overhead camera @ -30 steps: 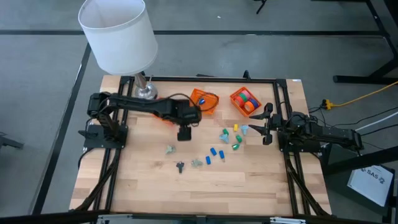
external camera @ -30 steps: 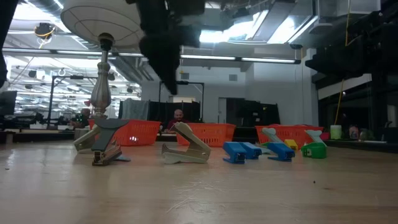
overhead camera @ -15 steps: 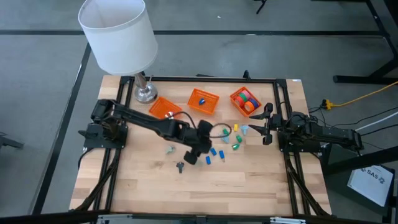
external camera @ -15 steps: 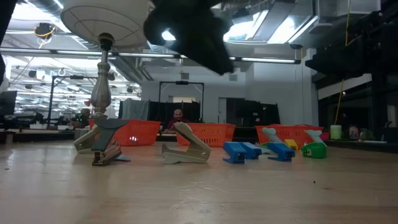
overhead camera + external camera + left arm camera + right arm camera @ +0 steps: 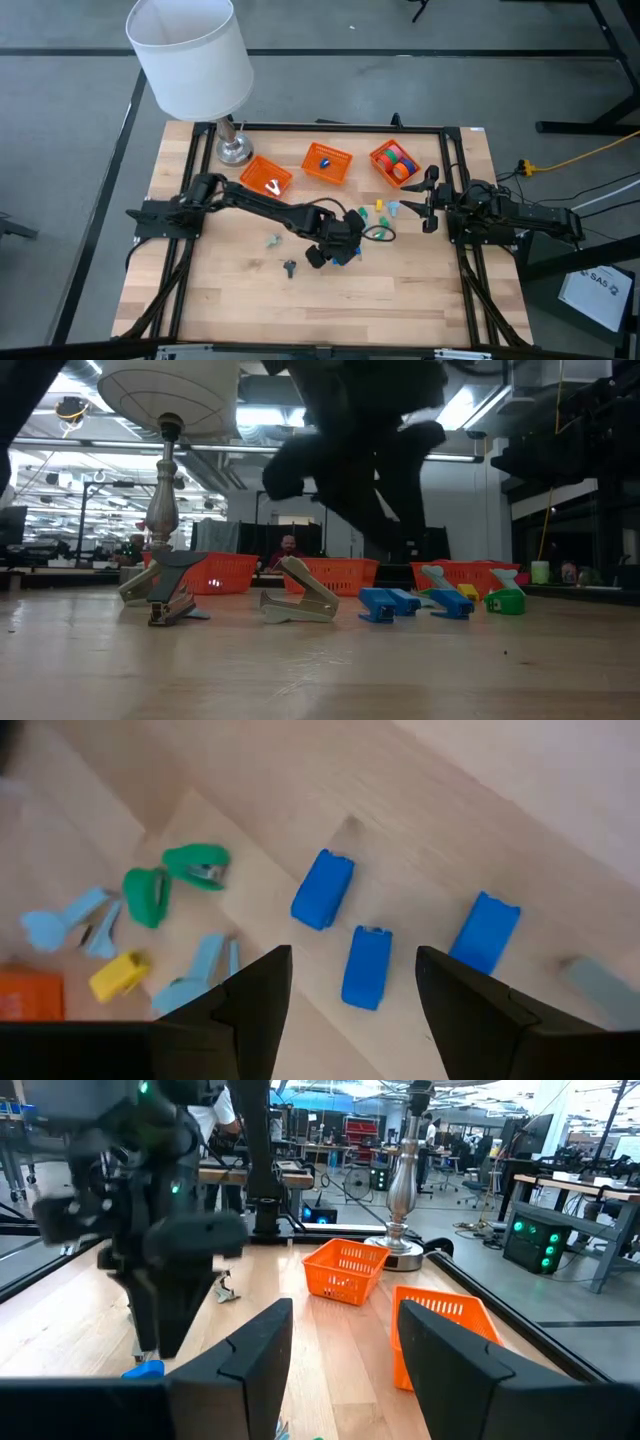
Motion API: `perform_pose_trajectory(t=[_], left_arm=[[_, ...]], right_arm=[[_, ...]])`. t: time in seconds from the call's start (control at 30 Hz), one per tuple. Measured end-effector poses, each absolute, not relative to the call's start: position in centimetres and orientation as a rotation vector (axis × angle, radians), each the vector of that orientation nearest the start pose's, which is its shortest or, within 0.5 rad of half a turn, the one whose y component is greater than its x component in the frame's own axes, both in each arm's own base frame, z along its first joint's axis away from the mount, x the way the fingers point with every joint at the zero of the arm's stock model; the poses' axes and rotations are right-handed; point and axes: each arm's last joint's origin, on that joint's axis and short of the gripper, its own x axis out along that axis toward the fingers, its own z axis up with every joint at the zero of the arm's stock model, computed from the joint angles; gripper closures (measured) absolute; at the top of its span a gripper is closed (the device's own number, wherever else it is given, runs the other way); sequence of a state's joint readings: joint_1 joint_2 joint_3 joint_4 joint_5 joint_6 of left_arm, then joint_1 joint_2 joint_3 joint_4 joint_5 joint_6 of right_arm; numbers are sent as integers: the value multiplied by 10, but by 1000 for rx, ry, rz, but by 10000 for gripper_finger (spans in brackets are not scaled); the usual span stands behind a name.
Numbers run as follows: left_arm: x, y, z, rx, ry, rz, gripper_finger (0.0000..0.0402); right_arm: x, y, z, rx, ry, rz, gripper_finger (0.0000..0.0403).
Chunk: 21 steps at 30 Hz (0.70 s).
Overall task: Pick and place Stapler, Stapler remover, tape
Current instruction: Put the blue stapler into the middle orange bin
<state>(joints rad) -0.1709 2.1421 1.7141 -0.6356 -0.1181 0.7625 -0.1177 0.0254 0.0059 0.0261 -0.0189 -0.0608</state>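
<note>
I had the pale wood tabletop (image 5: 230,300) under me, w/ a black frame round its edge. My landmark was the lamp (image 5: 190,60), white shade, metal base at the far left corner. Three orange baskets (image 5: 327,163) sat in a row just right of the lamp base; the rightmost one held the tape (image 5: 398,160), coloured rolls. The left gripper (image 5: 335,250) hung over the middle of the tabletop, well right of the lamp and nearer me, jaws released w/ nothing between them, directly above three blue staplers (image 5: 366,966) lying apart on the wood. Green, yellow & light-blue pieces (image 5: 170,885) lay just beyond those. Three grey staple removers (image 5: 300,600) lay nearer me than the lamp base. The right gripper (image 5: 428,200) waited at the right edge, far from the lamp, jaws spread, holding nothing. Beyond the tabletop: an open workshop w/ benches, ceiling strip lights, and a person (image 5: 288,548) far back.
</note>
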Motion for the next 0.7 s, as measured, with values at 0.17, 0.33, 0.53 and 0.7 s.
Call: perform_pose_trajectory(t=[0.17, 0.33, 0.53, 0.7], left_arm=[[453, -80, 185, 838, 1017, -534, 190], [449, -83, 171, 800, 1089, -599, 190], [448, -91, 148, 817, 1154, -659, 190], [449, -94, 144, 825, 1160, -653, 195]], right_arm=[[98, -11, 166, -61, -4, -98, 215], [98, -11, 166, -62, -4, -99, 215], [98, -11, 166, -62, -5, -99, 215], [98, -11, 166, -62, -8, -99, 215]])
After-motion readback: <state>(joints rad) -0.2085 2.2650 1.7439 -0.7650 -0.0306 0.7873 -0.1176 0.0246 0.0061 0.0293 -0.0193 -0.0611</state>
